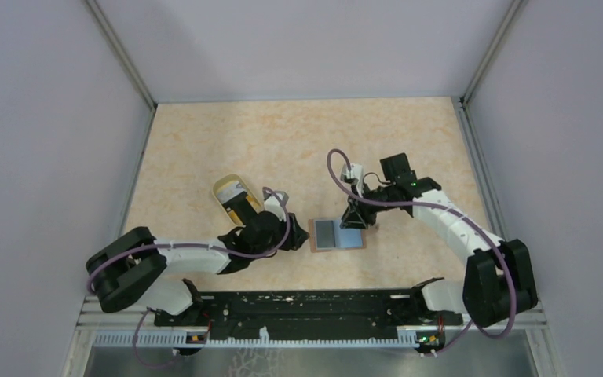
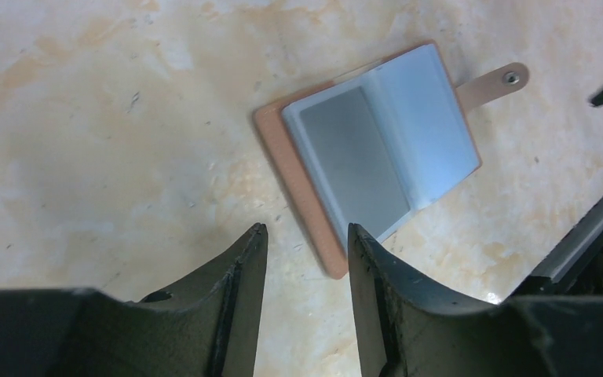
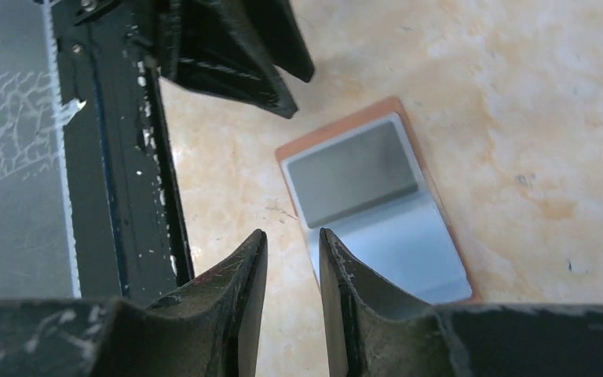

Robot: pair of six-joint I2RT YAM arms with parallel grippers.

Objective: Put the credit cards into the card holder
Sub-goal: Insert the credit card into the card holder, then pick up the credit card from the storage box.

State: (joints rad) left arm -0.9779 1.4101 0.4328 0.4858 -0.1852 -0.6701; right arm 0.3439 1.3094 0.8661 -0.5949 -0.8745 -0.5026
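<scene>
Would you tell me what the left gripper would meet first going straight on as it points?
Probably the near edge of the open reddish-brown card holder with light blue lining; depth is unclear, so perhaps the beige tabletop.

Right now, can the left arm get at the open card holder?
Probably yes. The left gripper sits just short of the card holder, jaws apart and empty, nothing between them. The right gripper hangs close at the holder's other side, so the arms may crowd.
</scene>
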